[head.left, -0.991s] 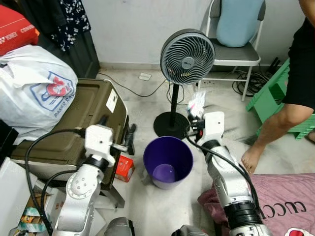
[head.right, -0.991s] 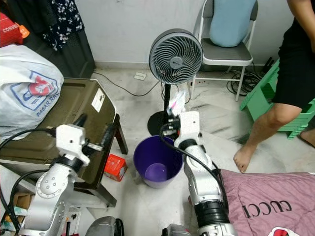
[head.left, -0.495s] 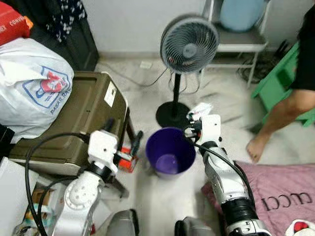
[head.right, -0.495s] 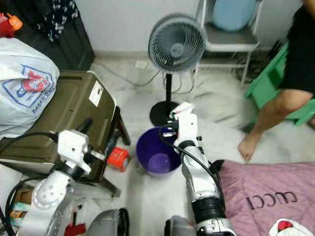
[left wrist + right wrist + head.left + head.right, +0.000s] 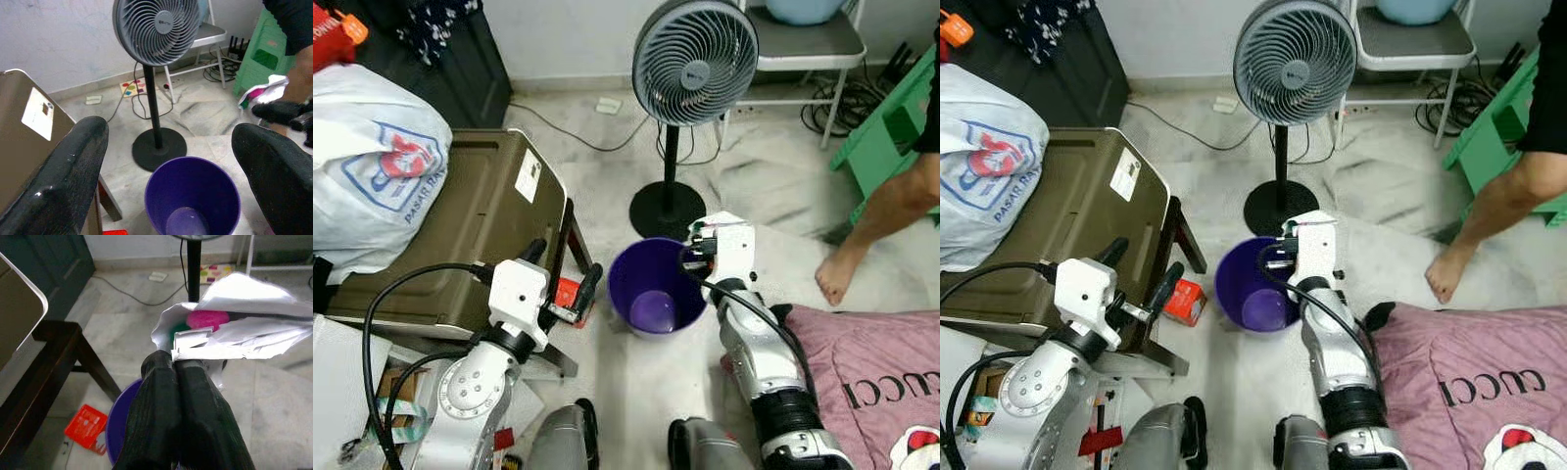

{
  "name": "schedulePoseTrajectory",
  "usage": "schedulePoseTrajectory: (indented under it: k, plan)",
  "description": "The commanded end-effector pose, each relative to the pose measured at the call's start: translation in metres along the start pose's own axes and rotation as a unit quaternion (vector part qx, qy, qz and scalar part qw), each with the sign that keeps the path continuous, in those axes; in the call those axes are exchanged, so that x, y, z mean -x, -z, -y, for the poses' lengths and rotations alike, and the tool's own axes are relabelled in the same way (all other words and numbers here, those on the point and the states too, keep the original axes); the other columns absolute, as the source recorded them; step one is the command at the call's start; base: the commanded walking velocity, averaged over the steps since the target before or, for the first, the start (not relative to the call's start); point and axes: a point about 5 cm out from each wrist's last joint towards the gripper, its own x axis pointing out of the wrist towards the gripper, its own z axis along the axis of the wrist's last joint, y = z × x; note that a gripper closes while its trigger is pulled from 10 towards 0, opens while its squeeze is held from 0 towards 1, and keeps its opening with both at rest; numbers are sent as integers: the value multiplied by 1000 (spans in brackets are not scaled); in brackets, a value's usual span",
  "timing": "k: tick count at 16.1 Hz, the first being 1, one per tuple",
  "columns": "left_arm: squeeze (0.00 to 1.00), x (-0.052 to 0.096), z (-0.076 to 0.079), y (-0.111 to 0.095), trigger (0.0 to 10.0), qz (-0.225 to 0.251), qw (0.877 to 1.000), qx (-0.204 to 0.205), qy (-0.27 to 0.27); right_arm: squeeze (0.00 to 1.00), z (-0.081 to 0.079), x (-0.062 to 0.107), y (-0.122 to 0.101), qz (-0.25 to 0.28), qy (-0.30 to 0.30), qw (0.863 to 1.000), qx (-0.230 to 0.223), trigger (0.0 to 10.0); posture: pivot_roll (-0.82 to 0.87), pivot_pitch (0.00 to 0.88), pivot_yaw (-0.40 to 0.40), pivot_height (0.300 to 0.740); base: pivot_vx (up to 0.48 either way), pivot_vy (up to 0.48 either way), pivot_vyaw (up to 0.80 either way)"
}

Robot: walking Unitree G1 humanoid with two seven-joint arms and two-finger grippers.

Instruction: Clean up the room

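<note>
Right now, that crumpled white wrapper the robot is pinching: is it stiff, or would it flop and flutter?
Probably floppy and very light: the wrapper is thin, creased and torn-edged, bending beyond the right gripper. Released at the purple bin's rim, it might drift rather than drop straight, especially near the fan.

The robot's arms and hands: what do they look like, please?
Both arms are silver metal with rounded joints. Each wrist carries a white box-shaped housing. Black cables loop along the left arm and the right arm, which also has a black ribbed collar lower down. The left hand and the right hand each have two long black fingers with a matte, slightly rough surface.
</note>
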Motion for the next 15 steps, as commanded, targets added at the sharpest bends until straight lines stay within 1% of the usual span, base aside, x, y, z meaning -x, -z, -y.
schedulePoseTrajectory:
  k: [1,4,6,7,9,10,12,15]
  plan:
    - [0,5,-2,-1,10000,-5,1000,2,-1,0,-4,-1,2,-4,-3,1000,-3,10000,98,247,103,740,0,0,0]
    - [0,7,-1,0,10000,-11,1000,5,-3,0,-6,-3,0,-3,-6,1000,-3,10000,98,246,99,740,0,0,0]
    - [0,6,0,-1,10000,-14,1000,7,-6,0,-9,-6,-3,3,-13,1000,1,10000,95,241,97,740,0,0,0]
    - [0,5,-1,-1,10000,-16,1000,6,-8,0,-10,-7,-4,8,-15,1000,-3,10000,91,234,95,740,0,0,413]
    - [0,3,-1,0,10000,-17,1000,6,-10,0,-11,-7,-5,12,-21,1000,-4,10000,83,223,93,740,0,0,0]
    - [0,1,-2,1,10000,-15,1000,5,-20,0,-16,-2,-13,40,-42,998,-13,10000,66,199,85,740,0,0,0]
    - [0,-4,-5,4,10000,-8,999,8,-36,0,-22,7,-27,82,-67,994,1,10000,33,155,69,740,0,0,0]
    - [0,-17,-3,4,10000,13,999,20,-39,0,-20,10,-27,88,-71,994,9,10000,-1,98,47,740,0,0,0]
